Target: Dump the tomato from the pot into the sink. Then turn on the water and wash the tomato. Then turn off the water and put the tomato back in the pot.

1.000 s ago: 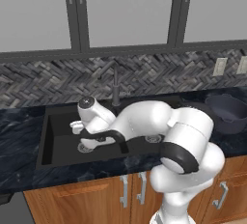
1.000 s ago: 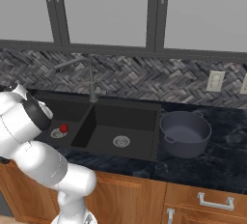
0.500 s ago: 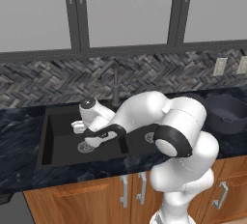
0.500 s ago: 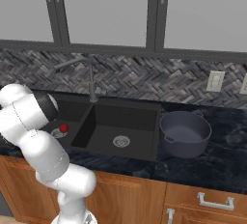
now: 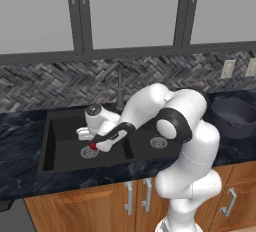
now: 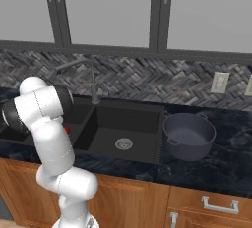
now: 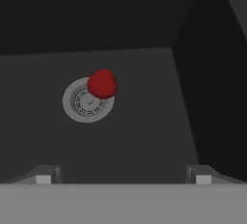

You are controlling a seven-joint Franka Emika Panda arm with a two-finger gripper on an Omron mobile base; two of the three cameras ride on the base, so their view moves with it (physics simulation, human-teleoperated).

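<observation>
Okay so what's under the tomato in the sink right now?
The tomato sits on the edge of the silver drain ring in the sink. The part of the ring beneath it is covered.

The empty pot (image 6: 189, 136) sits on the counter (image 6: 231, 165) beside the sink (image 6: 129, 132).

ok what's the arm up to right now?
The arm is reaching down into the left basin of the sink, its claw open above the tomato, which sits on the edge of the drain. Nothing is gripped. The pot stands empty on the counter right of the sink.
</observation>
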